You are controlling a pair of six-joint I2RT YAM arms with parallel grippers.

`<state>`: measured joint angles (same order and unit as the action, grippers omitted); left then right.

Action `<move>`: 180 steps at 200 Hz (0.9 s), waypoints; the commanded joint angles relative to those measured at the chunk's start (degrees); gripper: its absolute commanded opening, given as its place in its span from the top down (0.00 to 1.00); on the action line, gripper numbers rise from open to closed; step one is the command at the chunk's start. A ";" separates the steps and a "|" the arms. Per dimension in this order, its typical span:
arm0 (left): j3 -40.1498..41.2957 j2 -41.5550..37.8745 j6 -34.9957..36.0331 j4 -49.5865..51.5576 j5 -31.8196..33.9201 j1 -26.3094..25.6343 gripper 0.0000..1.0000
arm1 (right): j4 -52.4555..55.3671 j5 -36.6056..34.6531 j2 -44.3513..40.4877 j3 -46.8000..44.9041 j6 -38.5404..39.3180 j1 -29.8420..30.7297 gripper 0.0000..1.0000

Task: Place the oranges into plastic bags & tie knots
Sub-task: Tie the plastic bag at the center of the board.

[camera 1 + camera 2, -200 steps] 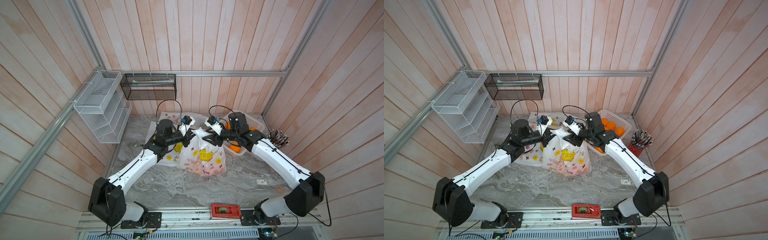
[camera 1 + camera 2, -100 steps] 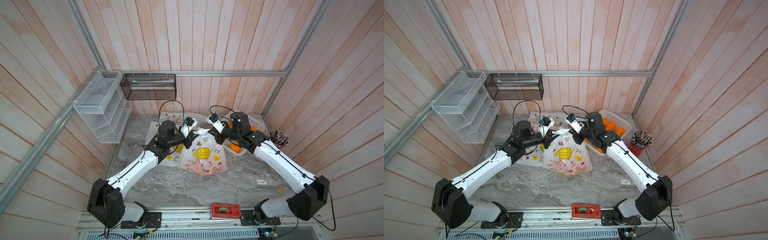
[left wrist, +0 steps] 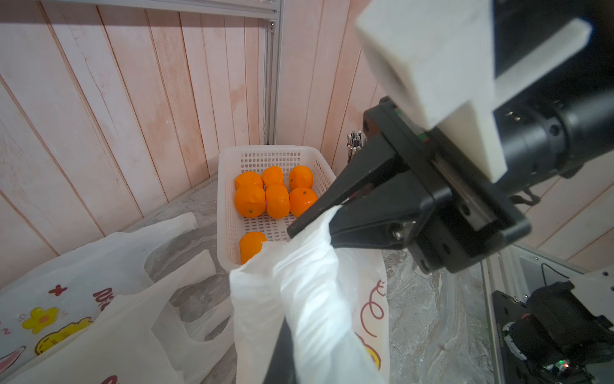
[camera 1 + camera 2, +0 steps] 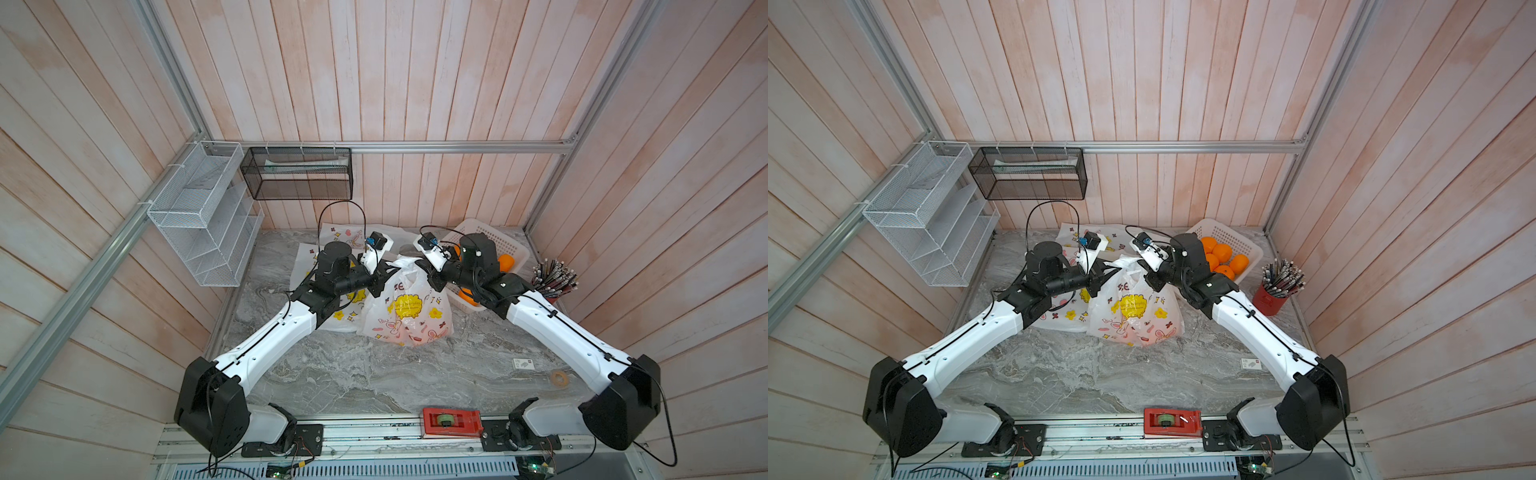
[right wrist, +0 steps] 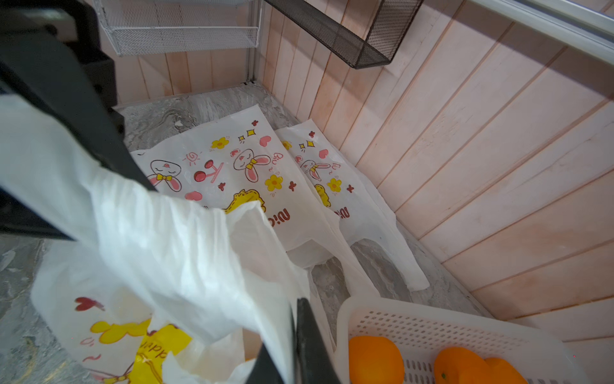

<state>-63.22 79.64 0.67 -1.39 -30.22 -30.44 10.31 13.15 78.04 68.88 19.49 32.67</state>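
Observation:
A filled plastic bag [image 4: 405, 316] printed with bunnies and yellow shapes stands mid-table in both top views; an orange tint shows through near its bottom. My left gripper [image 4: 390, 273] is shut on one handle [image 3: 309, 299] from the left. From the right, my right gripper [image 4: 422, 267] is shut on the other handle [image 5: 186, 252], with thin film pinched between its fingers [image 5: 309, 345]. Several oranges [image 4: 1223, 253] lie in the white perforated basket [image 4: 1233, 235]. No knot shows at the bag's top.
Flat unfilled printed bags [image 5: 232, 173] lie behind the filled one, near the back wall. A red cup of pens [image 4: 1273, 297] stands right of the basket. A white wire rack [image 4: 199, 216] and a black mesh basket [image 4: 297, 178] hang on the walls. A red tool [image 4: 451, 422] sits at the front rail.
The bag's top has been spread wider and flatter between the two grippers. Both wrists have shifted only slightly, and the right jaws now pinch their handle.

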 commanded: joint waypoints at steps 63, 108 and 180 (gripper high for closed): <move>-1.93 0.69 -3.09 1.31 1.48 0.25 1.00 | 3.36 8.02 -6.63 -1.65 0.00 -0.59 0.06; -2.43 0.70 -2.87 1.74 1.39 0.34 1.00 | 0.14 5.28 -1.35 -1.44 -0.75 0.18 0.02; -2.78 0.64 -2.82 2.41 1.64 0.27 1.00 | -1.43 -4.42 1.87 0.64 -0.06 0.21 0.34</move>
<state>-64.20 79.72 -1.98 0.54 -29.26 -30.35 10.94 13.15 80.51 68.14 19.68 32.60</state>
